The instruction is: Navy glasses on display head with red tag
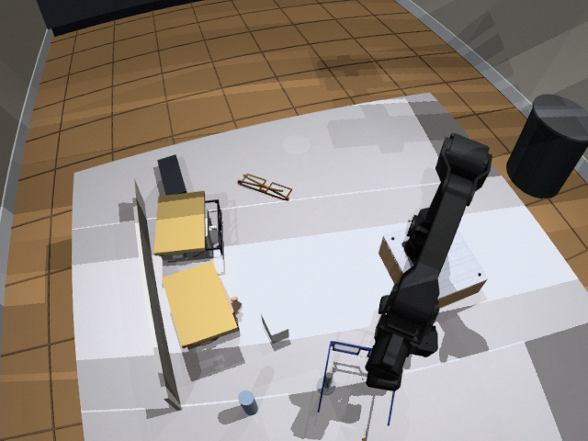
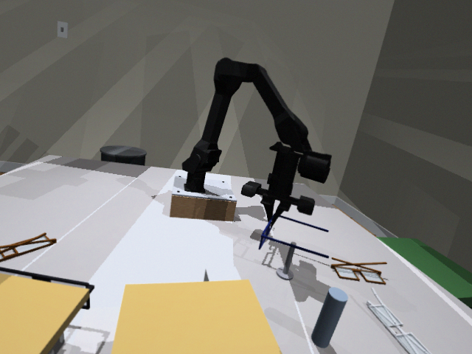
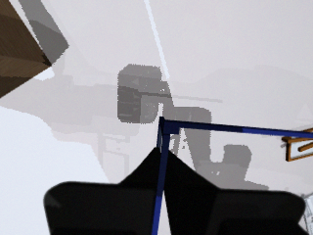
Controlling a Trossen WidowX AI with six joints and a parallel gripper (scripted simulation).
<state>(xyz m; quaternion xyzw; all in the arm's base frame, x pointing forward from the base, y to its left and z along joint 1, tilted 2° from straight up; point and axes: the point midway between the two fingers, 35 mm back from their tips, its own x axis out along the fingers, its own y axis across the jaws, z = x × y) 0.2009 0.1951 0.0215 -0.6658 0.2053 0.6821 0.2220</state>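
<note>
Holding the navy glasses point(image 1: 345, 348) point(image 2: 295, 245) point(image 3: 220, 128) above the table point(image 1: 303, 285) point(image 2: 183, 243) point(image 3: 254, 39), your claw point(image 2: 271, 221) point(image 3: 159, 152) is clamped on their front, so pickup is done, while carrying, seating on the red-tagged head and release remain.

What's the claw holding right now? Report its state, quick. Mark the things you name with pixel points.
Claw point(image 2: 271, 224) point(image 3: 159, 152): closed on the thin-framed navy glasses point(image 1: 325, 375) point(image 2: 295, 246) point(image 3: 210, 126), holding them up off the table.

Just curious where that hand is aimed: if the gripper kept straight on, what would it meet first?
Probably the pale table top beneath the gripper; the navy glasses it holds might touch first. Depth is unclear.
</note>
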